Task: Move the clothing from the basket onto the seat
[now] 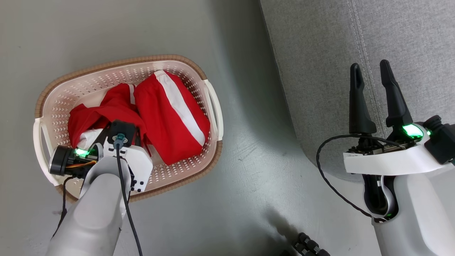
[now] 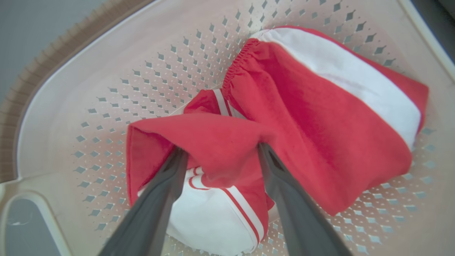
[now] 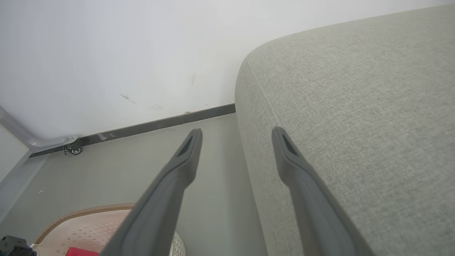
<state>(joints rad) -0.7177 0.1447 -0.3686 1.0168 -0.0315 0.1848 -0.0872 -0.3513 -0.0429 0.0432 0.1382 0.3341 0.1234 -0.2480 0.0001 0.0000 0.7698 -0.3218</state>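
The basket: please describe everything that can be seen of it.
The basket is a cream plastic tub, a rounded rectangle with a brown rim, diamond-shaped holes in its walls and bottom, and a white handle at each end. It stands upright on the grey floor, beside the seat and apart from it. Two red-and-white garments lie in it, and the left gripper reaches inside, open.

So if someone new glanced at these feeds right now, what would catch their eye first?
First the bright red-and-white clothing, heaped in the cream basket at the left of the head view. Next the left gripper, down inside the basket, open and straddling a raised fold of red fabric. On the right, the right gripper hangs open over the edge of the grey seat.
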